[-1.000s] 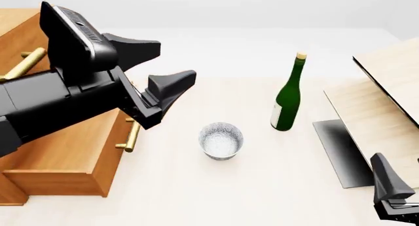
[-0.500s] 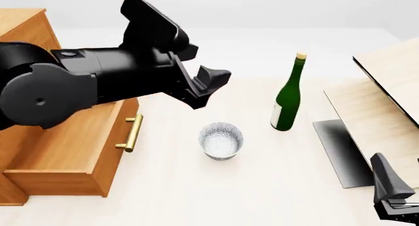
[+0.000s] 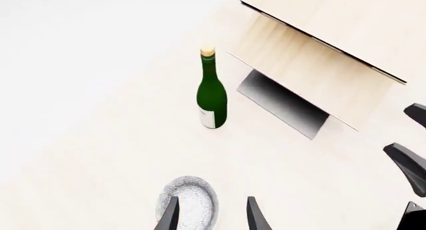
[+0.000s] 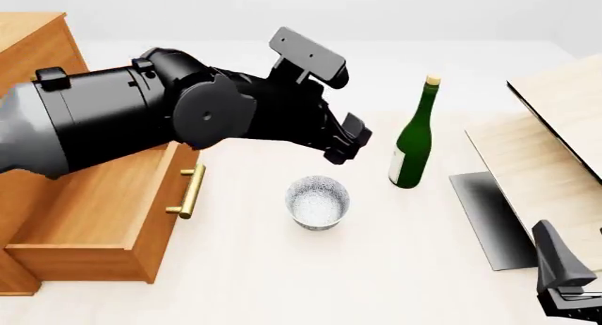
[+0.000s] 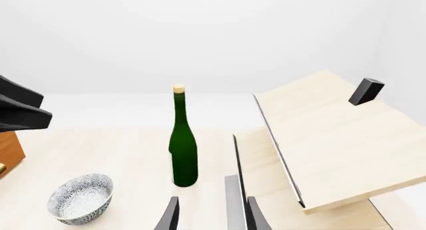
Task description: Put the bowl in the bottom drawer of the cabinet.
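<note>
The bowl (image 4: 318,201) is speckled white-grey and stands upright on the table, just right of the bottom drawer (image 4: 94,219), which is pulled out of the orange-brown cabinet (image 4: 33,46). My left gripper (image 4: 350,143) hangs open and empty above and slightly behind the bowl. In the left wrist view the bowl (image 3: 188,207) lies mostly between the two fingertips of that gripper (image 3: 211,217). My right gripper (image 4: 562,268) sits low at the front right, open and empty. Its wrist view shows the bowl (image 5: 81,197) far off to one side of the gripper (image 5: 211,217).
A tall green bottle (image 4: 414,138) stands close to the right of the bowl. Pale wood panels (image 4: 555,149) with a dark base plate (image 4: 489,219) fill the right side. The drawer's brass handle (image 4: 188,191) faces the bowl.
My left arm has swung right, away from the drawer handle, to hover over the bowl near the bottle. The bowl, bottle and right arm have not moved.
</note>
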